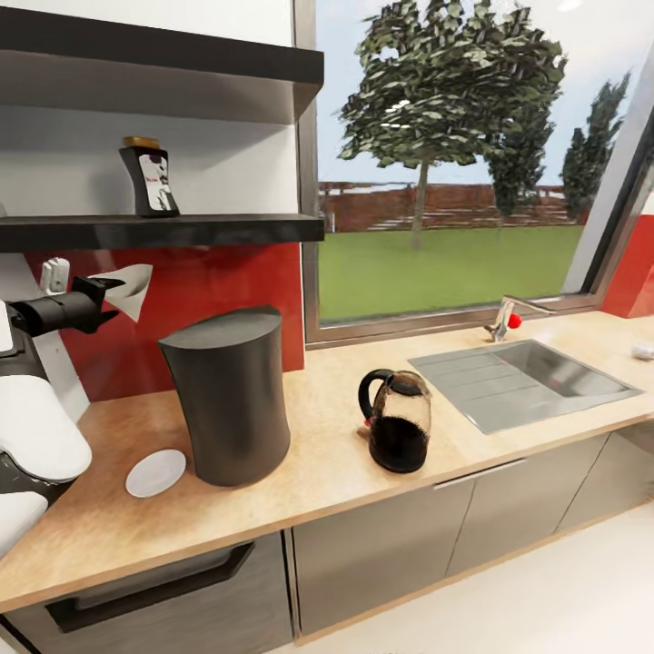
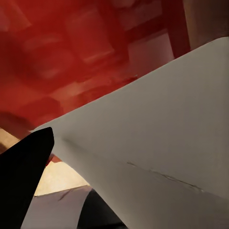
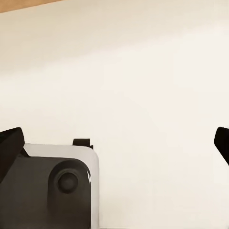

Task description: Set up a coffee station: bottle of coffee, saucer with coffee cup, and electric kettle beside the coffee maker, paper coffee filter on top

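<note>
Head view: left claw (image 1: 111, 295) pinching white curved paper coffee filter (image 1: 130, 286).

A home kitchen. A long tan wood-look countertop (image 1: 509, 413) runs over grey cabinet fronts (image 1: 381, 545), with an inset grey steel sink (image 1: 536, 377) and tap (image 1: 505, 318) below a garden-facing window (image 1: 454, 154). Behind it is a glossy red backsplash (image 1: 218, 300).

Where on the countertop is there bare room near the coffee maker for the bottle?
Bare countertop lies between the coffee maker and the electric kettle, and behind the kettle toward the window. Left of the coffee maker it is crowded: the saucer sits close to its base, and the left gripper holds the paper coffee filter above there.
</note>
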Tool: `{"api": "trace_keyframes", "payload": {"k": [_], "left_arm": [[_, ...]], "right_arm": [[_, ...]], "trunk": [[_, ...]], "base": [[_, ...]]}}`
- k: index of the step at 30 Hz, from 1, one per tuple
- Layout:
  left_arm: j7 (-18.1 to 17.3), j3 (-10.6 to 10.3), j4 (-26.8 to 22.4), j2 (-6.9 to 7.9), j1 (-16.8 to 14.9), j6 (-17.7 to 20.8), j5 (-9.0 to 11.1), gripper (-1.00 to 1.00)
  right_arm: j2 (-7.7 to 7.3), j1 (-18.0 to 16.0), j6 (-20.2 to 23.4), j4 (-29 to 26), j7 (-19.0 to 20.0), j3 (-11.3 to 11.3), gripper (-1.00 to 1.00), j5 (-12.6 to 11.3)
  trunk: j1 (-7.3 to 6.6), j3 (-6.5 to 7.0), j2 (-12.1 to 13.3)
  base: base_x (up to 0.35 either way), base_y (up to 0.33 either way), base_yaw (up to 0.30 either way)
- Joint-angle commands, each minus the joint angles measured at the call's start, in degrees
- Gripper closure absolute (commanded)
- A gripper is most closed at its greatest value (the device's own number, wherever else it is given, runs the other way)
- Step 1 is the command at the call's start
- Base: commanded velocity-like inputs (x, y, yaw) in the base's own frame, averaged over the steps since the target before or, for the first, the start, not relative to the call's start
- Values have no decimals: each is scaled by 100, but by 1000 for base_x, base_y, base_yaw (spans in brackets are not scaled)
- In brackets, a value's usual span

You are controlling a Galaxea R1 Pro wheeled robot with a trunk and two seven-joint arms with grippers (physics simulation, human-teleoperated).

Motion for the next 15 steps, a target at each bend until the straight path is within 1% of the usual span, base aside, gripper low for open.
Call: {"api": "trace_keyframes", "payload": {"k": [1, 10, 13, 15], "left_arm": [[55, 10, -4, 1, -7, 24, 61, 100], [55, 12, -4, -7, -7, 24, 61, 100], [55, 16, -4, -8, -7, 25, 61, 100], [55, 18, -4, -3, -7, 25, 61, 100]], "right_arm": [[0, -6, -19, 5, -4, -3, -100, -2], [0, -6, -18, 5, -3, -3, -100, 3], [0, -6, -19, 5, -2, -3, -100, -1], [0, -6, -20, 5, -4, -3, -100, -3]], "trunk": [[4, -14, -13], [4, -14, -13], [4, -14, -13], [4, -14, -13]], "base": [[0, 66, -292], [0, 15, -282], [0, 8, -108], [0, 122, -35]]}}
